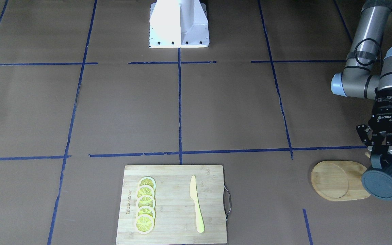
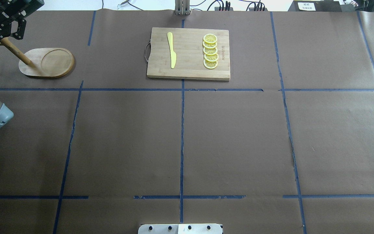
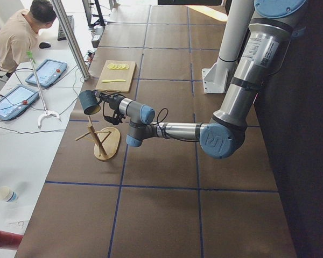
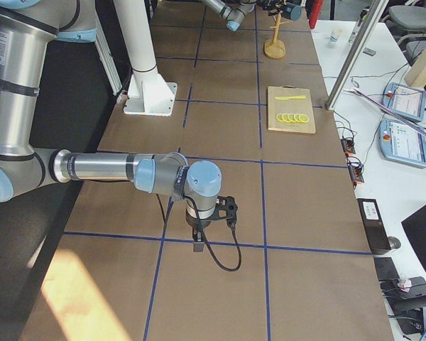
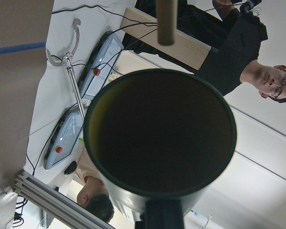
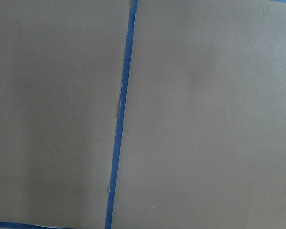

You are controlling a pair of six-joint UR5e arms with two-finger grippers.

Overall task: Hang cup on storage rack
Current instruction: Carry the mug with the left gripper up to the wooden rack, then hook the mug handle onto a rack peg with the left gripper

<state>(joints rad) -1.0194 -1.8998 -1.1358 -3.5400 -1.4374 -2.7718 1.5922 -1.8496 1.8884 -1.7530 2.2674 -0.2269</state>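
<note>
Across the brown table (image 1: 121, 112), the left claw (image 1: 381, 158) was clamped on the cup (image 1: 385, 183), seemingly by its handle. The cup hung just below the claw, with the rack (image 1: 332, 180) beneath. I'd line the loop with a peg (image 5: 166, 21), ease down slowly, then release.

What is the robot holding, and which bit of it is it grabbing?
The left gripper holds the cup, apparently by its handle. The right gripper is open and empty.

Bamboo cutting board (image 1: 174, 211) mid far edge of counter (image 1: 216, 112); on it 5 lemon slices (image 1: 145, 205) in row, yellow knife (image 1: 196, 204) beside.
</note>
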